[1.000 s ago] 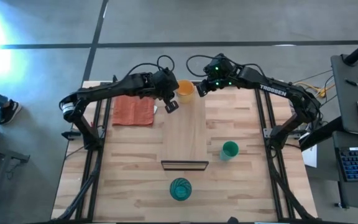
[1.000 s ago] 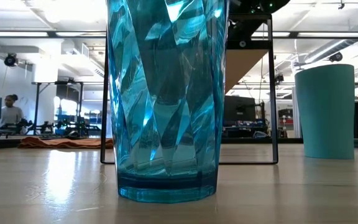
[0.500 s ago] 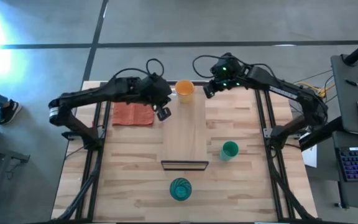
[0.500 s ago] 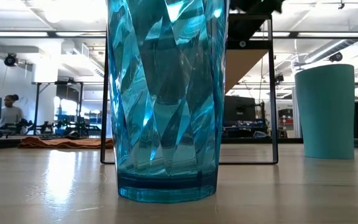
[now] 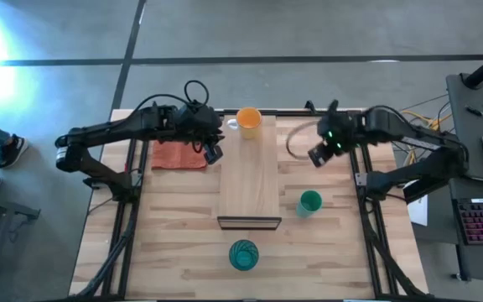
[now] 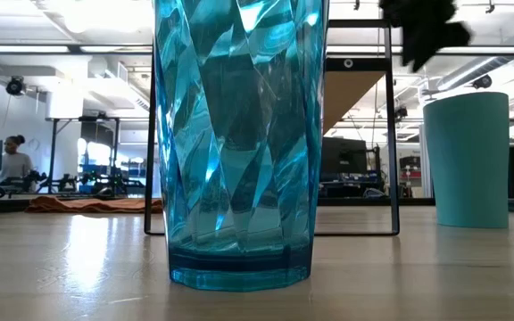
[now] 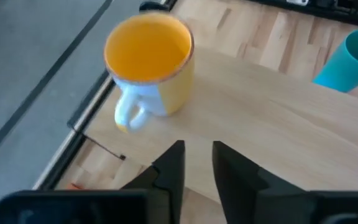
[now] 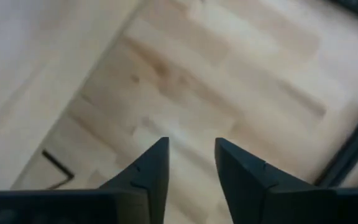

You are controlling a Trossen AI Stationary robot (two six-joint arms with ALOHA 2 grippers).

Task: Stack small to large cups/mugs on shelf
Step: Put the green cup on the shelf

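The small orange cup (image 5: pixel 248 122), with a white handle (image 7: pixel 129 112), stands upright on its base at the far end of the light-wood shelf (image 5: pixel 248 180). The green cup (image 5: pixel 309 202) stands on the table to the right of the shelf. Near the table's front edge stands the teal tumbler (image 5: pixel 243 254), which fills the low view (image 6: pixel 239 143). My left gripper (image 5: pixel 212 153) hovers open at the shelf's left edge, short of the orange cup (image 7: pixel 149 65). My right gripper (image 5: pixel 317 156) hangs open over bare table (image 8: pixel 191 155), on the far side of the green cup.
An orange-red cloth (image 5: pixel 179 151) lies on the table left of the shelf, under my left arm. Black frame rails (image 5: pixel 352 168) run along both table sides. A person sits in the room far behind the table (image 6: pixel 12 160).
Both grippers have drawn away from the orange cup, which stays upright on the shelf's far end. My left gripper has gone toward the table's left edge. My right gripper has swung toward the right and near edges, toward the green cup.
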